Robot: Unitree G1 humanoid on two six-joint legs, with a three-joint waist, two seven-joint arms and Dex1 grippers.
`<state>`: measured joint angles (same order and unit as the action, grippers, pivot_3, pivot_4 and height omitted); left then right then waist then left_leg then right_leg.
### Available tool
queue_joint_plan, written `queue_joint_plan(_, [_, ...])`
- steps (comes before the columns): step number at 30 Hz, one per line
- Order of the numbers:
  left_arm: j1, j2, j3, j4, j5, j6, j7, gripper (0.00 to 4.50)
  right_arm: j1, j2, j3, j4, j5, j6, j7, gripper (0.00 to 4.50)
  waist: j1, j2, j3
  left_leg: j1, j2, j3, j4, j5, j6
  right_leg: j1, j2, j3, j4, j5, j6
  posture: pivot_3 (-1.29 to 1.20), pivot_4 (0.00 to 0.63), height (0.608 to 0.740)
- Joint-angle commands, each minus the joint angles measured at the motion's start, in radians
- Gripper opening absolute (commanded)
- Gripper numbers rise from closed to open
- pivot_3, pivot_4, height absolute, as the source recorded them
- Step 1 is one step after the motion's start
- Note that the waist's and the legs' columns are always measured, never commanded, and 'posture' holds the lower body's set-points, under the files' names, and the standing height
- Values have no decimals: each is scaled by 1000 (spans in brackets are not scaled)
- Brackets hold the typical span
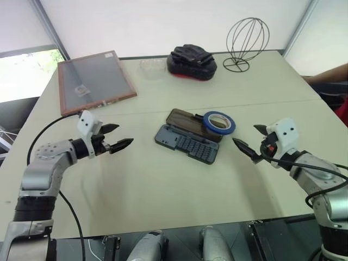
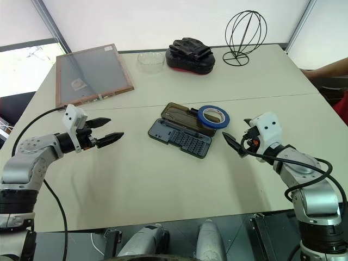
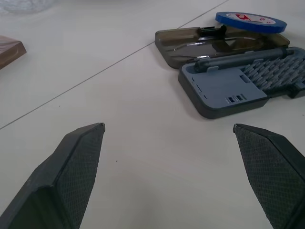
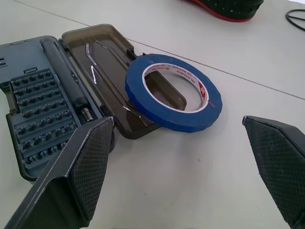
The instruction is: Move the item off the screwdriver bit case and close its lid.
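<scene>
The screwdriver bit case [image 1: 187, 145] lies open in the middle of the table, its grey-blue tray holding rows of bits. Its smoky brown lid [image 1: 185, 119] lies flat on the far side of the tray. The item, a blue tape roll [image 1: 219, 122], rests on the lid's right end and overhangs onto the table [image 1: 163, 201]. My left gripper [image 1: 123, 136] hovers open to the left of the case, pointing at it. My right gripper [image 1: 246, 135] hovers open just right of the tape [image 4: 174, 93], holding nothing.
A wood-framed grey panel [image 1: 95, 81] lies at the back left. A black pouch with a red base [image 1: 191, 62], a clear bowl [image 1: 152, 68] and a wire globe stand [image 1: 247, 41] stand along the far edge. A person's arm [image 1: 329, 73] shows at the right edge.
</scene>
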<state>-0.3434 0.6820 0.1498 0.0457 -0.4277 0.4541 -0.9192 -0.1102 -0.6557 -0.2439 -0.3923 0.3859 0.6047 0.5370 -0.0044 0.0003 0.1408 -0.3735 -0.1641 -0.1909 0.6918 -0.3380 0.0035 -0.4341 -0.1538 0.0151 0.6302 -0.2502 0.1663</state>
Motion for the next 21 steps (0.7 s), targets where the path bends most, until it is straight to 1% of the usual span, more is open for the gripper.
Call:
queue_joint_plan(1, [-3, 6, 16, -22, -14, -5, -7, 4500, -32, -5, -2, -42, 7, -2, -2, 4474, -1, 0, 0, 0, 0, 0, 0, 0, 0, 0, 0, 0, 0, 0, 0, 0, 150, 740])
queue_joint_plan(10, [-9, 12, 6, -26, -11, -4, -22, 4500, -80, 2, 37, -18, 6, 1, 4, 4474, -2, 0, 0, 0, 0, 0, 0, 0, 0, 0, 0, 0, 0, 0, 0, 0, 150, 740])
queue_joint_plan(16, [-67, 38, -28, -86, -49, 59, -96, 4500, -231, 41, 116, 90, 52, 26, 72, 4474, -5, 0, 0, 0, 1, 1, 0, 0, 0, 0, 0, 0, 0, 0, 0, 0, 150, 740])
queue_joint_plan(21, [-133, 59, -55, -131, -86, 118, -152, 4500, -381, 58, 221, 304, -18, 22, 112, 4474, -7, 0, 0, 0, 1, 1, 0, 0, 0, 0, 0, 0, 0, 0, 0, 0, 150, 740])
